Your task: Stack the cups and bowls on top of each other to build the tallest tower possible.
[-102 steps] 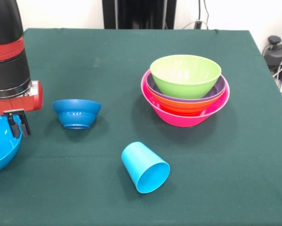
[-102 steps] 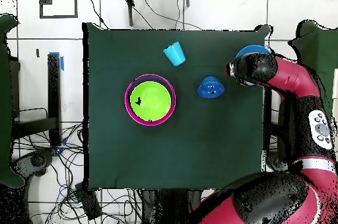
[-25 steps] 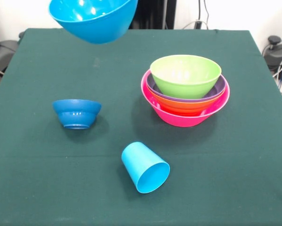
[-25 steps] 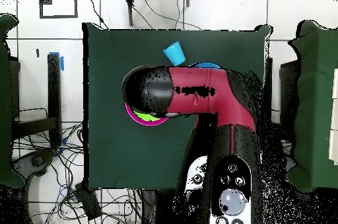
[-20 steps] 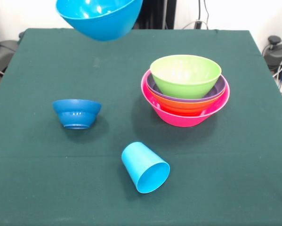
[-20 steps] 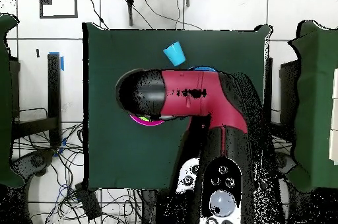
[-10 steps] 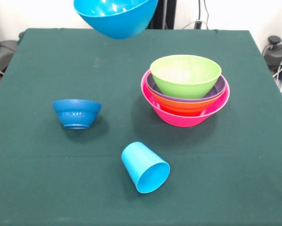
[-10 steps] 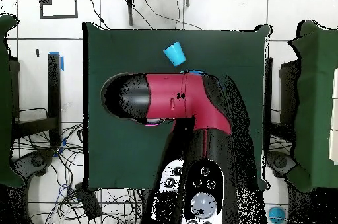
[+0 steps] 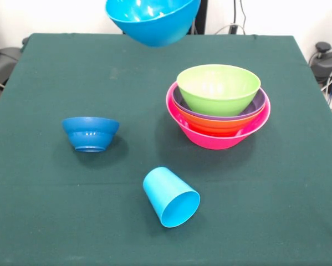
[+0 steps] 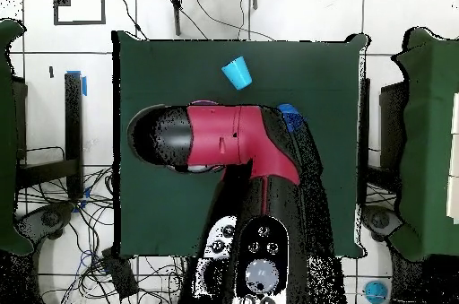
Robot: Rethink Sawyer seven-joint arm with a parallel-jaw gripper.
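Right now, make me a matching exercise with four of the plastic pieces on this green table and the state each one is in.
Things:
1. large sky blue plastic bowl
2. small dark blue plastic bowl
3. sky blue plastic cup
4. lime green plastic bowl

States:
A. lying on its side
B. topmost in the nested pile
C. up in the air
D. alone, tipped on the cloth with its mouth away from the front camera

Pairs: 1-C, 2-D, 3-A, 4-B

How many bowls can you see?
6. Four are nested on the cloth: lime green bowl on top, then purple, orange and pink. A small dark blue bowl sits alone. A sky blue bowl hangs in the air.
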